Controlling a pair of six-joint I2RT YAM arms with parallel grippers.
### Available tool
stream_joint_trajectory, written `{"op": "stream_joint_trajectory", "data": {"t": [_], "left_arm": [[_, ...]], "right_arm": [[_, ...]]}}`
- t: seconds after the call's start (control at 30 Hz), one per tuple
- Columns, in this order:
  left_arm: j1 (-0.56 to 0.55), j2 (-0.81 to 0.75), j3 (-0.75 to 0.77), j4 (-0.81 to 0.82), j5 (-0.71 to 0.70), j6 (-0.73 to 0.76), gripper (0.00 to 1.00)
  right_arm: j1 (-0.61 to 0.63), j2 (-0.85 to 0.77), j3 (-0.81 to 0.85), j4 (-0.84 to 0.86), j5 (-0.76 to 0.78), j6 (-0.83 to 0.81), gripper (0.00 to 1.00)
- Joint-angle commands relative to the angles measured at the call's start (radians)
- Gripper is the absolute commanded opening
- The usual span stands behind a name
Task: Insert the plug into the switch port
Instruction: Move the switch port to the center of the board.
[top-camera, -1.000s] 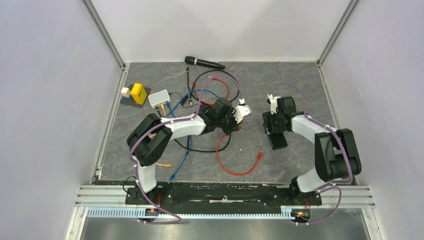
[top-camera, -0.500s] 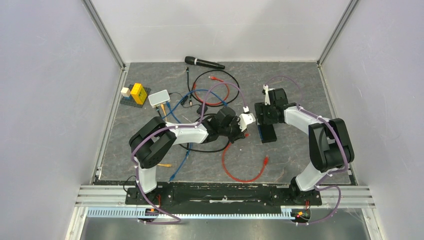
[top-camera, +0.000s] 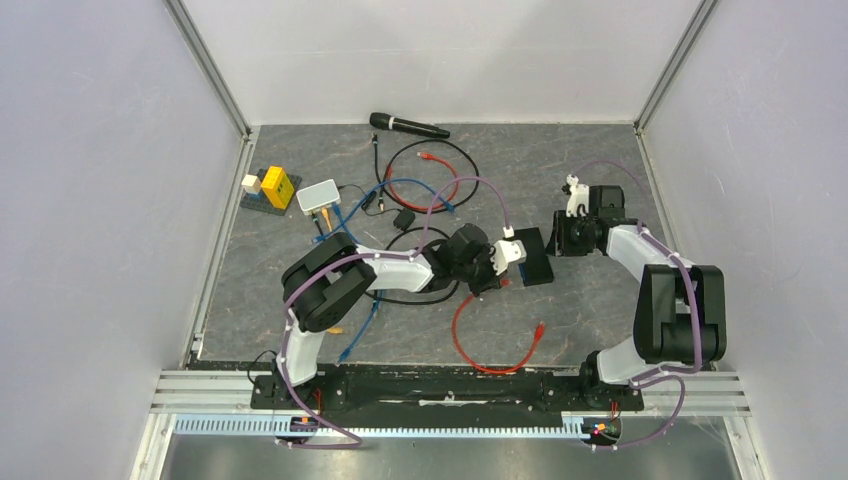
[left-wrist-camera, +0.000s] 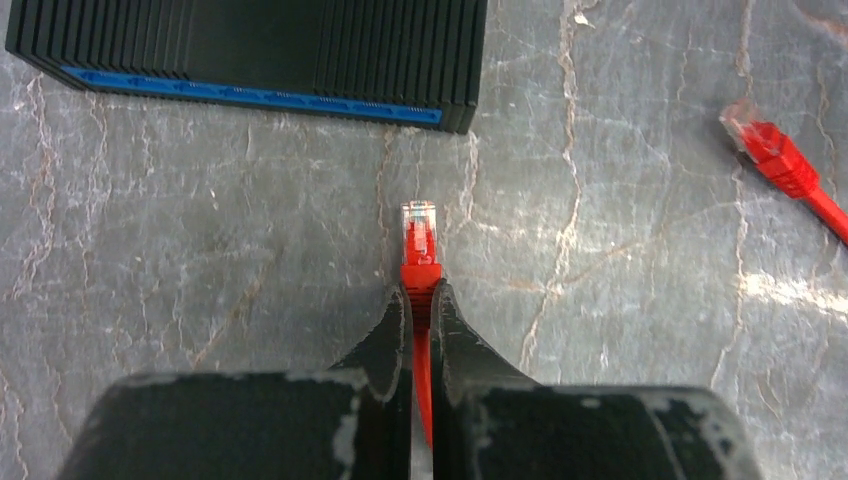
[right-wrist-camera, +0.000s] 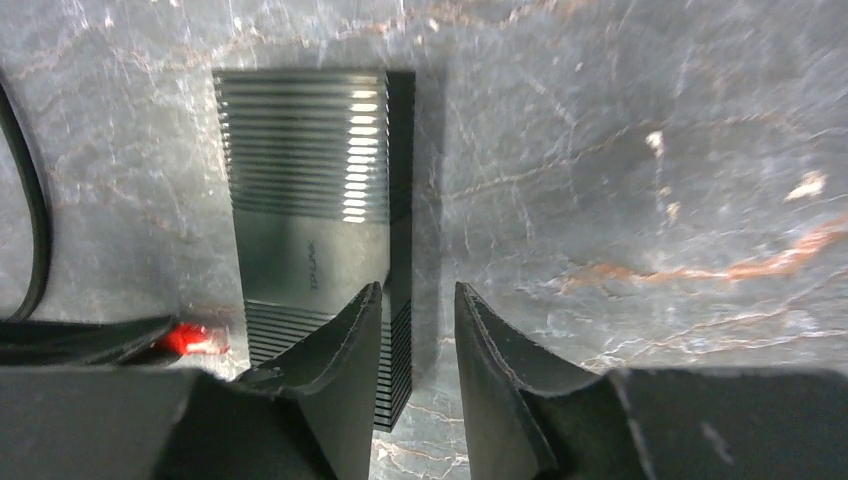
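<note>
The switch is a black ribbed box (top-camera: 534, 258) lying flat mid-table, with a blue port edge (left-wrist-camera: 250, 95) facing my left gripper. My left gripper (left-wrist-camera: 420, 295) is shut on the red plug (left-wrist-camera: 419, 235), gripping it just behind the clear tip. The tip points at the blue edge a short gap away and touches nothing. In the top view the left gripper (top-camera: 503, 278) is just left of the box. My right gripper (right-wrist-camera: 418, 300) is open and empty, with one finger (right-wrist-camera: 340, 340) over the box's near corner (right-wrist-camera: 310, 220). It sits to the box's right in the top view (top-camera: 558, 240).
The red cable loops toward the near edge, its other plug (top-camera: 541, 328) lying loose. A pale grey-white box (top-camera: 318, 196) with cables plugged in sits far left, beside yellow blocks (top-camera: 275, 186). Black, blue and red cables (top-camera: 420, 180) and a microphone (top-camera: 408, 125) lie behind.
My left gripper moved right with the red plug, up to the black box. My right gripper moved up, off the box, which now lies more slanted.
</note>
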Motion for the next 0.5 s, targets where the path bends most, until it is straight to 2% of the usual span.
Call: {"op": "stream_joint_trajectory", "data": {"t": [0.0,0.27,0.47], "left_arm": [[-0.006,0.039,0.082,0.004,0.014,0.011,0.02],[-0.019,0.074,0.131,0.005,0.015,0.011,0.02],[-0.025,0.094,0.142,0.007,0.011,0.01,0.02]], "right_arm": [[-0.047,0.026,-0.044,0.053,-0.177,-0.028,0.34],[-0.065,0.073,-0.077,0.119,-0.279,-0.026,0.37],[-0.066,0.087,-0.103,0.136,-0.296,-0.023,0.38]]}}
